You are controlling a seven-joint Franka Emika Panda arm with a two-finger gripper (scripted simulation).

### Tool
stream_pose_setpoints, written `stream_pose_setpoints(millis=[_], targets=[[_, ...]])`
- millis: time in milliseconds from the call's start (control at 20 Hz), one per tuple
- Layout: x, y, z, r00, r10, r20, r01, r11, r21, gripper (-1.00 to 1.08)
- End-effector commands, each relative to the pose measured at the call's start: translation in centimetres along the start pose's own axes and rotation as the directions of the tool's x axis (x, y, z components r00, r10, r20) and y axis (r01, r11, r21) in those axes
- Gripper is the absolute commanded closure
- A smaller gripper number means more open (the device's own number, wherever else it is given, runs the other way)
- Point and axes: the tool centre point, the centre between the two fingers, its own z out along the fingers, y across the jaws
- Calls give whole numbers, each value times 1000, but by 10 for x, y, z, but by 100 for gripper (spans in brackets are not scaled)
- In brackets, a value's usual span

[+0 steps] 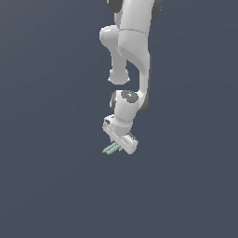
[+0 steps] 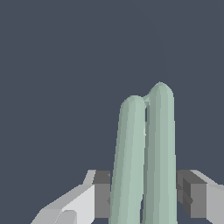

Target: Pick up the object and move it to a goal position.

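Wrist view: gripper [image 2: 144, 197] pads clamp the mint-green bar [image 2: 144, 153].

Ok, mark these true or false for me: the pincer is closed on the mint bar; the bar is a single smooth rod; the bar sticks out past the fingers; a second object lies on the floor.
1. The pincer is closed on the mint bar. True: a finger pad sits at each side of it.
2. The bar is a single smooth rod. False: it looks like two joined rods with a lengthwise groove.
3. The bar sticks out past the fingers. True.
4. A second object lies on the floor. False: none shows in either view.
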Motion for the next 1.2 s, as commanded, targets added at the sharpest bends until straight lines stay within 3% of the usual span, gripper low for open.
stream_pose_setpoints(millis=[0,650,1150], targets=[[-13,4,-13,1000,0,1,0,1000,1,108],[-88,25,-88,1000,1,5,-1,1000,2,108],[-123,34,-125,1000,0,4,0,1000,0,108]])
